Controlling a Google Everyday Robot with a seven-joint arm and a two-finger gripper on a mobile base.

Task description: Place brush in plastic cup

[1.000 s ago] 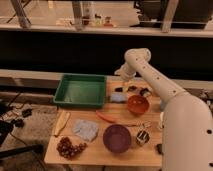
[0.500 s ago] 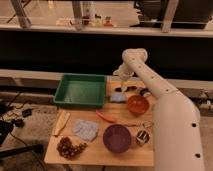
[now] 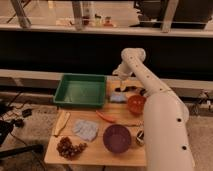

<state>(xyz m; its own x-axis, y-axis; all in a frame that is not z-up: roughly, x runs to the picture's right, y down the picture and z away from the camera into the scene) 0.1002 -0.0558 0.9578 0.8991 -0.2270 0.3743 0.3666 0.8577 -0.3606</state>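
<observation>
My gripper [image 3: 121,86] hangs low over the back edge of the wooden table [image 3: 95,155], just right of the green tray [image 3: 80,91]. A slim dark shape [image 3: 133,89] lies on the table right beside the gripper, behind the orange bowl [image 3: 135,103]; it looks like the brush. I cannot tell whether the gripper touches it. A small pale cup [image 3: 140,136] stands at the front right, next to the purple bowl [image 3: 117,138].
A small blue item [image 3: 118,98] lies under the gripper. An orange carrot-like stick [image 3: 106,117], a blue-grey cloth [image 3: 86,129], a bunch of grapes [image 3: 69,148] and a pale banana-like piece [image 3: 62,123] lie across the table. My arm [image 3: 160,115] covers the right side.
The gripper has come down toward the back of the table, near the dark shape. The things on the table have not moved.
</observation>
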